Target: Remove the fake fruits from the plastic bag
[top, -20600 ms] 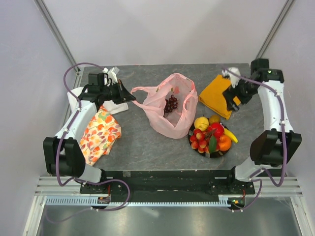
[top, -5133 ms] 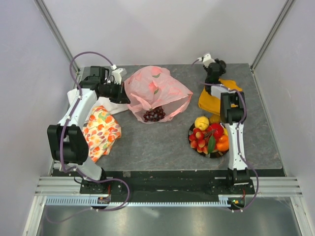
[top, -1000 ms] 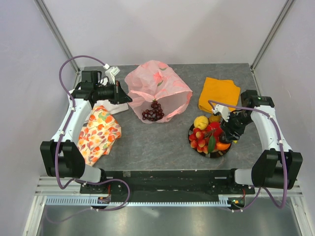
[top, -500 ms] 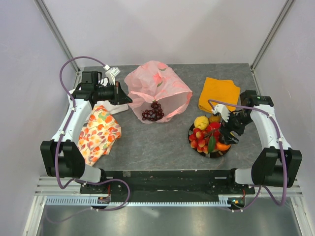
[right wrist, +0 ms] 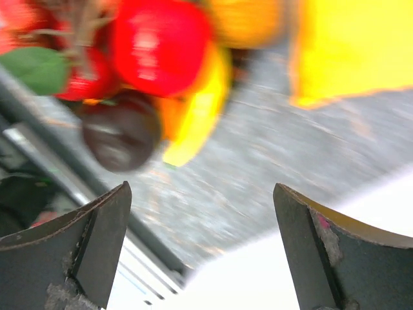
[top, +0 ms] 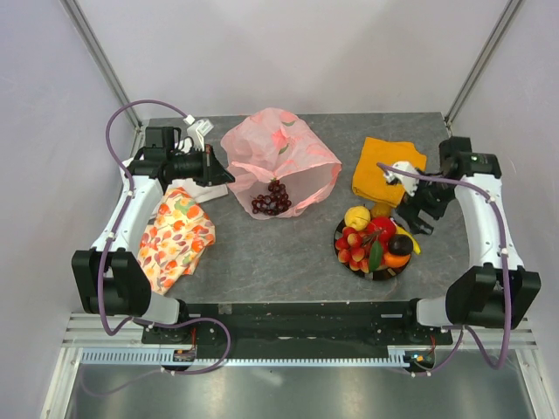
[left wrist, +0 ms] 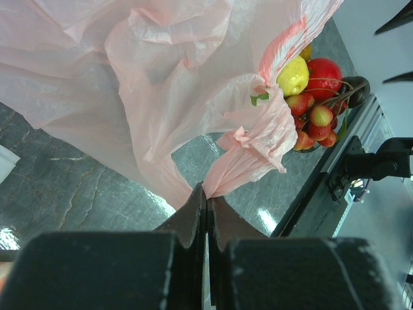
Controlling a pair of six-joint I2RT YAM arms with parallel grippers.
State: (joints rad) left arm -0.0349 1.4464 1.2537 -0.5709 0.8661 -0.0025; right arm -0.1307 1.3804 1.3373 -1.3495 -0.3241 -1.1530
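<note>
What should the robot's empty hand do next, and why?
Probably move the open right gripper up to the yellow cloth behind the fruit plate. It holds nothing and is already moving that way; the dark purple plastic grapes lie at the mouth of the thin pink plastic bag, and the left gripper pinches the bag's edge.

No readable text, label, brand, number or sign anywhere in these views.
</note>
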